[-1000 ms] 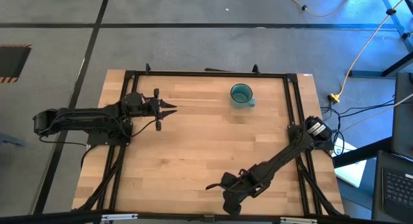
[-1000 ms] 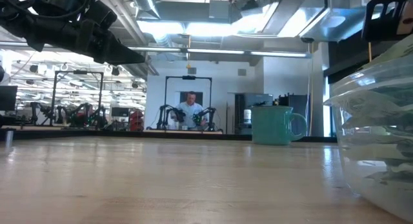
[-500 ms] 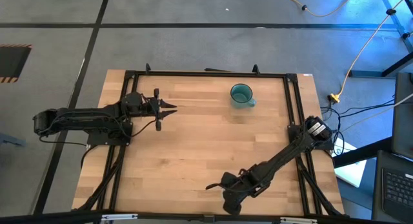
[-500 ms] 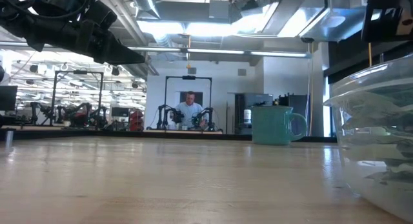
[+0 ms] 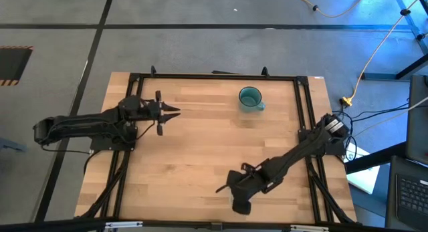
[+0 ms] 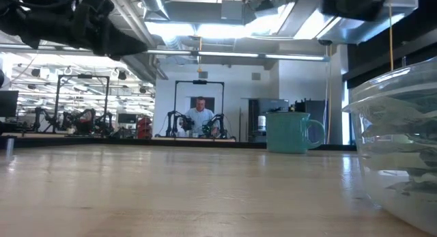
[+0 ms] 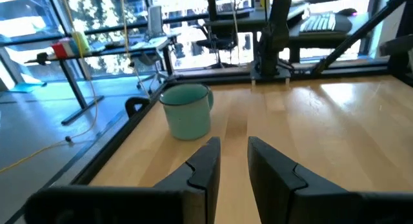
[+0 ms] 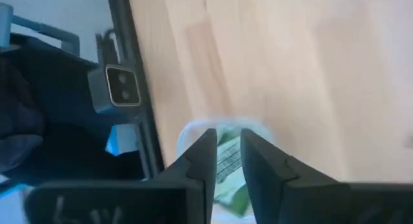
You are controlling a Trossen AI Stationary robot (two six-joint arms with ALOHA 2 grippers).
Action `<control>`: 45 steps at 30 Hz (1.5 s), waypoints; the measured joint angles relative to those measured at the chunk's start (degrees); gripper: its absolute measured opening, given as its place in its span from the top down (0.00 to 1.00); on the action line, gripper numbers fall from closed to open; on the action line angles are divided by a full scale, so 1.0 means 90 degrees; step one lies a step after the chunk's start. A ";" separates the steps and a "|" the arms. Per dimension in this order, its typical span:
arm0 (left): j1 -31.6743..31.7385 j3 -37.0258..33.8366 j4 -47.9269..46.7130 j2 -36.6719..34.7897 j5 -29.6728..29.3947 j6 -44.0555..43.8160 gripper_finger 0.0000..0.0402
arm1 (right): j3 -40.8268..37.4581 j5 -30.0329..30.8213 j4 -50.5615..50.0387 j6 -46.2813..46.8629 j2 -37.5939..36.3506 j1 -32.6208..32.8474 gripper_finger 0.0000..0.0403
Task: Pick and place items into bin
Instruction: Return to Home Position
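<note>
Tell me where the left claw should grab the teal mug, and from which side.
Grip the teal mug by its rim wall, coming down from above with one finger inside and one outside. It stands upright with its mouth open upward. Its handle sticks out toward the right arm's side, so the bare wall nearest the left claw is probably easiest.

The pale wooden-plank bench with its black metal frame carried a teal-green handled mug near its far edge and a clear round plastic tub of pale green packets at its near edge.
</note>
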 joint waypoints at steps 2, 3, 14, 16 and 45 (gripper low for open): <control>0.0000 0.0000 -0.0225 -0.0330 -0.0004 -0.0007 0.82 | 0.0000 0.0145 -0.0026 -0.0511 -0.0175 -0.0091 0.82; 0.0000 0.0000 -0.0368 -0.0499 -0.0002 -0.0015 0.82 | 0.0000 0.0156 -0.0034 -0.0740 -0.0285 -0.0150 0.82; 0.0001 0.0000 -0.1306 -0.1846 0.0010 -0.0190 0.82 | -0.0707 0.1063 -0.0066 -0.2485 -0.1914 -0.0597 0.83; 0.0000 0.0002 -0.1358 -0.1996 0.0010 -0.0190 0.82 | -0.1411 0.1059 0.0500 -0.2621 -0.2451 -0.0699 0.83; 0.0000 -0.0618 -0.1763 -0.3448 -0.0110 -0.0856 0.82 | -0.8374 -0.1135 0.5340 -0.4821 -0.8847 -0.4286 0.83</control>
